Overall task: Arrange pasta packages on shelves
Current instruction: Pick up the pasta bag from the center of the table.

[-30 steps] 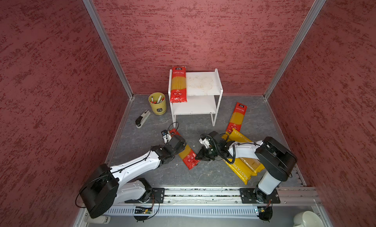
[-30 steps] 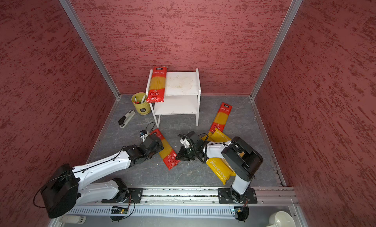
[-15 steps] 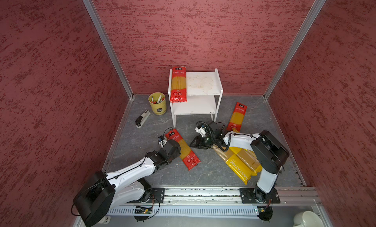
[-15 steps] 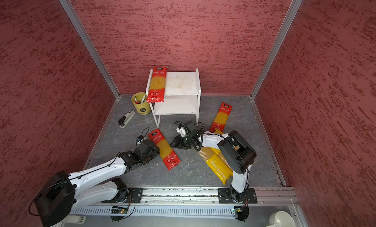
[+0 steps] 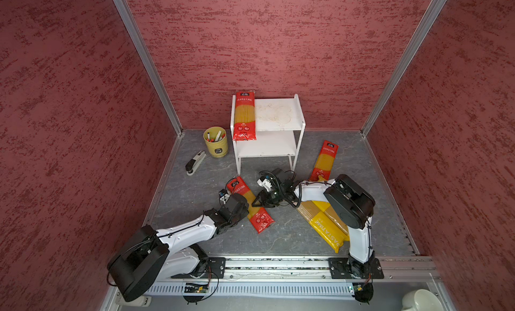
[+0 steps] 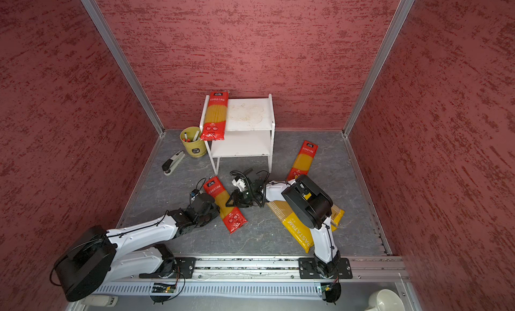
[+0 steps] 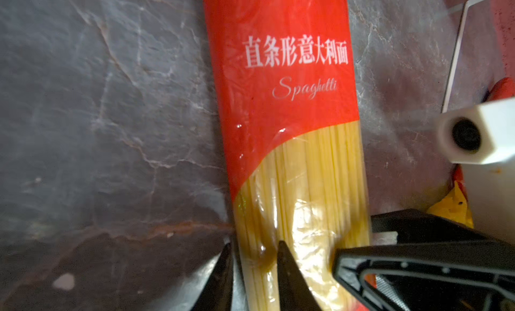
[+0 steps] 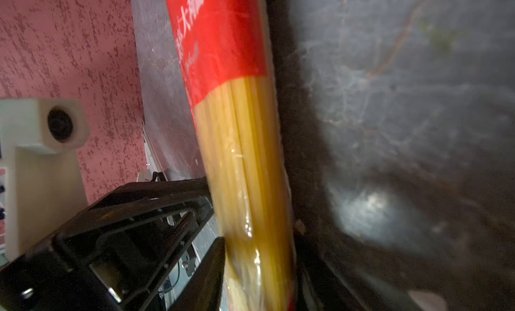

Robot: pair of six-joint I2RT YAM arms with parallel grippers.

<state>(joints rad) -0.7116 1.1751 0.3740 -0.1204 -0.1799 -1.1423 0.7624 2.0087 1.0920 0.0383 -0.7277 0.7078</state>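
1. One red-ended spaghetti bag (image 5: 244, 115) lies on the rack (image 5: 302, 120), along the left side of its top board (image 5: 278, 114). The bag's near end hangs over the front edge.
2. That is the only bag shelved. The lower shelf (image 5: 267, 148) is bare.
3. A second red bag (image 5: 252, 205) lies slantwise on the grey worktop (image 5: 278, 240), just on the near side of the rack. This looks like the bag now being picked up.
4. The left claw (image 7: 254, 256) is pressed together on this bag's left edge, pinching a strip of wrapper and pasta at the clear middle.
5. The right claw (image 8: 259, 273) comes in from the bag's right side. Its fingers stand either side of the bag and close against it, but whether they clamp it cannot be told.
6. Whether this bag has left the worktop is unclear, so the step is judged to be at the gripping stage.
7. A third red bag (image 5: 324, 160) lies on the worktop to the right of the rack, with its near end beside the right arm (image 5: 315, 188).
8. The yellow bags (image 5: 326, 228) are piled near and to the right, partly under that arm. At least two show, and the full count is hidden.
9. Overall the task is judged early: one bag is placed, one is in hand, and the rest are untouched. Both tiers have room.
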